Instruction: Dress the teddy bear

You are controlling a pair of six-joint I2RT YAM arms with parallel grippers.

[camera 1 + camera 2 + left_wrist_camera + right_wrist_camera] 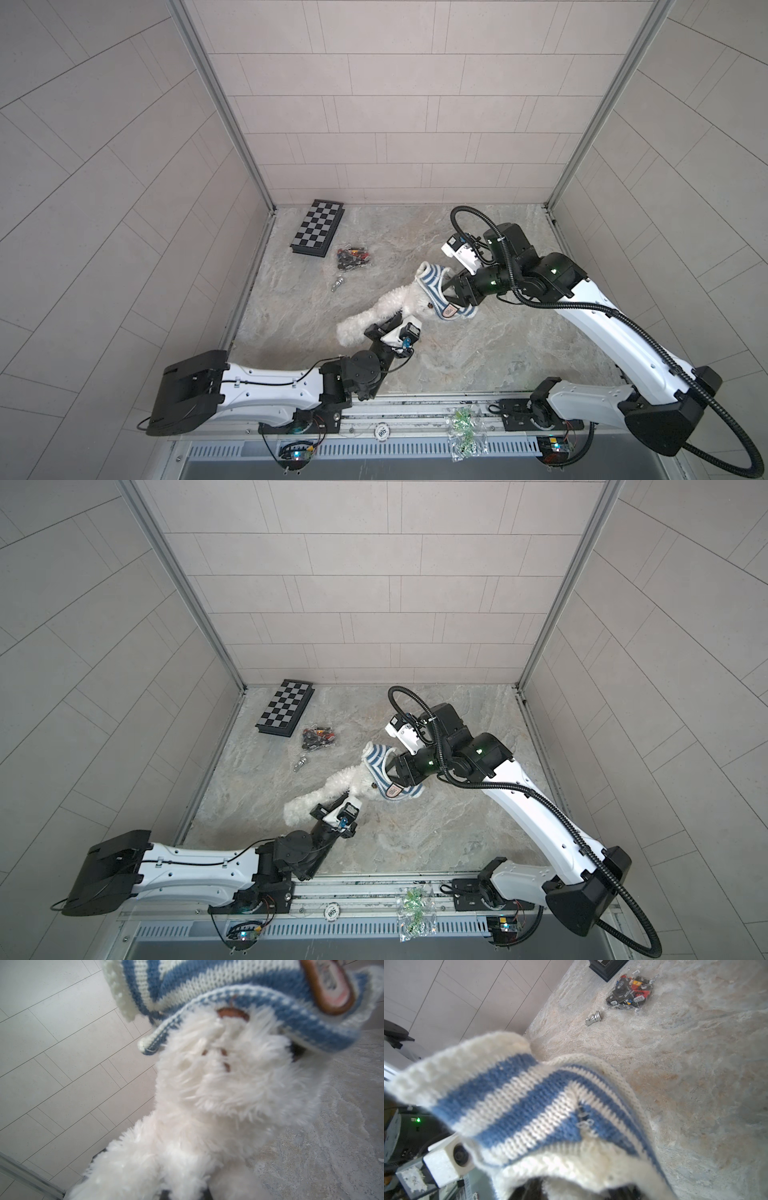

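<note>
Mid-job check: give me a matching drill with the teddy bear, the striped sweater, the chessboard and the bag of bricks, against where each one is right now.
Things:
1. teddy bear
2. striped sweater
3. chessboard
4. bag of bricks

Places:
A. back left corner of the table
B. clamped in the left gripper
C. lying right next to the chessboard's near end
D. sitting over the top of the bear's head

Pairs: 1-B, 2-D, 3-A, 4-C
</note>
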